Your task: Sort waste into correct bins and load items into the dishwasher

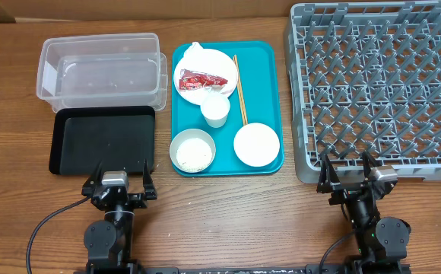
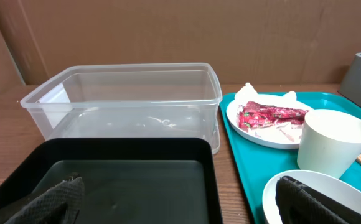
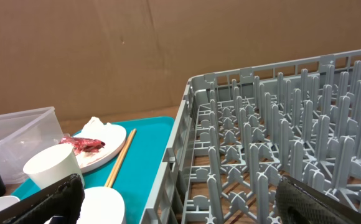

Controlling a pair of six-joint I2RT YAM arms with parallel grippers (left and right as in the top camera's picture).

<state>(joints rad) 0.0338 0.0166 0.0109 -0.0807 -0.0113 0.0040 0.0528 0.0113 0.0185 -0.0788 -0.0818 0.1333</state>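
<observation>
A round white plate [image 1: 205,72] on the teal tray holds a red foil wrapper [image 1: 202,79] and a white napkin [image 1: 195,50]. Wooden chopsticks [image 1: 239,90] lie beside it. A white cup [image 1: 215,111] stands mid-tray. One white bowl [image 1: 192,151] holds rice grains; the other bowl [image 1: 256,144] looks empty. The clear tub [image 1: 103,70] and black tray [image 1: 103,139] sit at the left. The grey dish rack [image 1: 380,87] is at the right. My left gripper [image 1: 119,185] is open and empty before the black tray [image 2: 118,180]. My right gripper [image 1: 357,175] is open and empty at the rack's front edge [image 3: 280,162].
The teal serving tray [image 1: 270,103] lies between the bins and the rack. Brown cardboard walls stand behind the table. In the left wrist view the wrapper [image 2: 271,115], cup [image 2: 333,142] and tub [image 2: 131,102] show.
</observation>
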